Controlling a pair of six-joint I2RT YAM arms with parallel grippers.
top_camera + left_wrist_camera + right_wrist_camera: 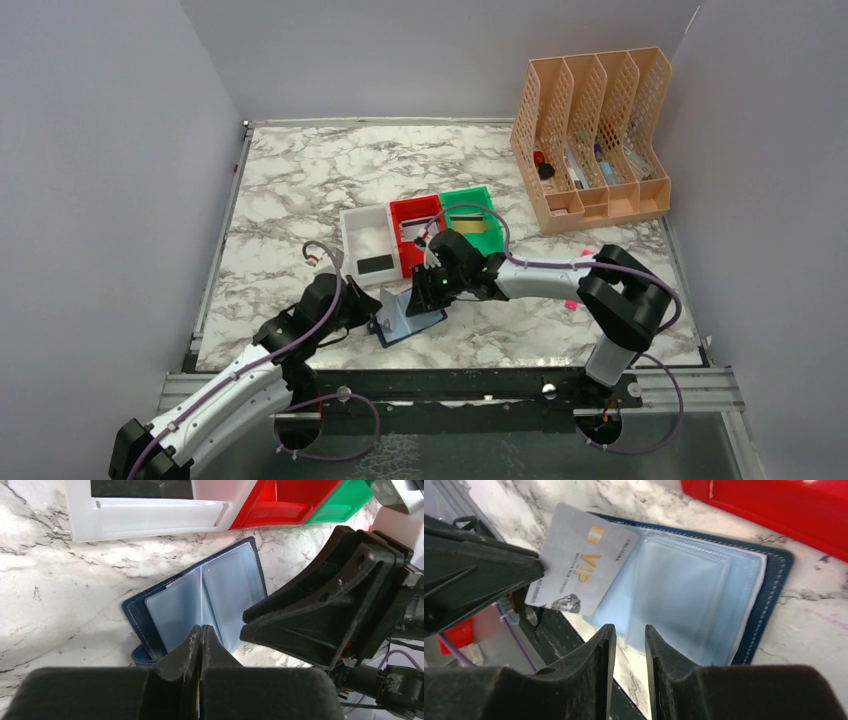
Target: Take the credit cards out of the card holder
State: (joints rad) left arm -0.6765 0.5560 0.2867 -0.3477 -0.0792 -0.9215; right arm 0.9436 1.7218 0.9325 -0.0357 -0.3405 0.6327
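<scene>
Draw stiff, light, slick card (579, 560), clamped by one edge in shut left gripper (201, 635), flat off soft holder (769, 580) lying open just below empty, slightly parted right gripper (628, 632).

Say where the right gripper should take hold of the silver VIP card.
The left gripper pinches one edge of the silver VIP card. Probably best take its opposite, free edge, coming from the card holder side, the right gripper closing on the two flat faces, since it is thin.

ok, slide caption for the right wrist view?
Left gripper pinches a silver VIP card at the open card holder; right gripper hovers open.
</scene>
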